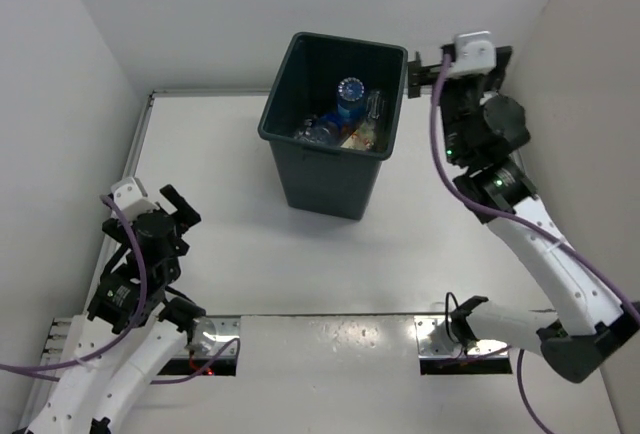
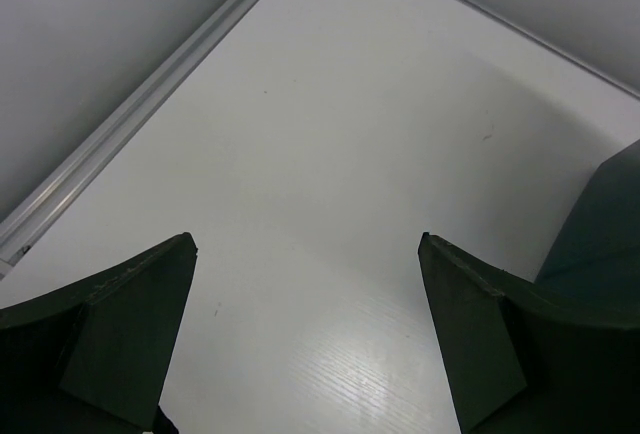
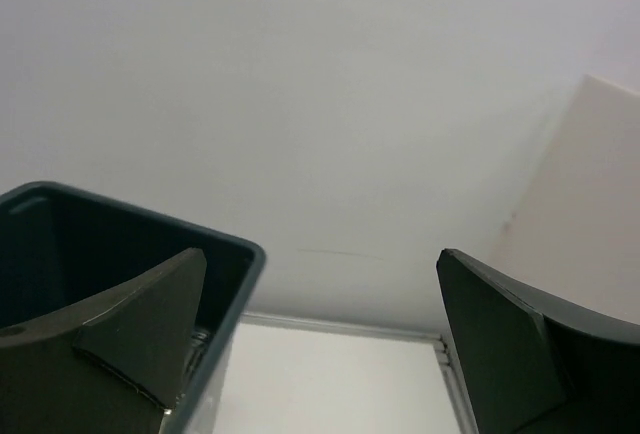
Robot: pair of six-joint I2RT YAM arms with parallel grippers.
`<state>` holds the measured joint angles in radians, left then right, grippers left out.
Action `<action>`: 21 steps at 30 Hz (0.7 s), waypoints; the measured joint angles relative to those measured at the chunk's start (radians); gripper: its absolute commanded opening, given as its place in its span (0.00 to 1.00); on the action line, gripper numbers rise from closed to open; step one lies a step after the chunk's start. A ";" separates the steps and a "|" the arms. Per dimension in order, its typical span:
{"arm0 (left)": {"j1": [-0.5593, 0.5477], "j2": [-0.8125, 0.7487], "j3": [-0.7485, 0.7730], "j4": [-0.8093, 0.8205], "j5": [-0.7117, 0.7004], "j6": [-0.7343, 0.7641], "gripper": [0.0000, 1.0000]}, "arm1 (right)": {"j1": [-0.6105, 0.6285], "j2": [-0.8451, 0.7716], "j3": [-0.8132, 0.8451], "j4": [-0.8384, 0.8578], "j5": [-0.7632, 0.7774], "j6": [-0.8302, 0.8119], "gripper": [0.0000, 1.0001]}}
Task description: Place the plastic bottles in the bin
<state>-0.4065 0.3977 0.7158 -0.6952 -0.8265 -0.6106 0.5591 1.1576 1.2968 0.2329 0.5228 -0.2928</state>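
Note:
The dark grey-green bin [image 1: 300, 169] stands upright at the table's far middle. Inside it lie clear plastic bottles [image 1: 345, 114]; one shows a blue label, and their number is hard to tell. My right gripper [image 1: 420, 62] is open and empty, held high just right of the bin's far right corner. In the right wrist view the bin's rim [image 3: 245, 254] shows at the left between the spread jaws [image 3: 320, 259]. My left gripper [image 1: 180, 204] is open and empty above the table's near left. Its view shows the bin's wall [image 2: 605, 224] at the right edge.
White walls close the table on the left, back and right. A metal rail [image 2: 130, 114] runs along the table's left edge. The arm bases and cables [image 1: 450, 339] sit at the near edge.

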 measured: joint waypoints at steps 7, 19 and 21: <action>0.000 0.020 0.000 0.000 0.011 0.000 1.00 | -0.128 -0.135 -0.088 -0.139 -0.010 0.143 1.00; 0.000 0.048 -0.042 0.133 0.029 0.027 1.00 | -0.173 -0.210 -0.212 -0.294 -0.025 0.249 1.00; 0.000 0.084 -0.059 0.172 0.038 0.034 1.00 | -0.177 -0.217 -0.214 -0.306 -0.024 0.255 1.00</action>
<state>-0.4065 0.4812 0.6571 -0.5228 -0.7883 -0.5770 0.3824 0.9409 1.0828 -0.0727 0.4984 -0.0380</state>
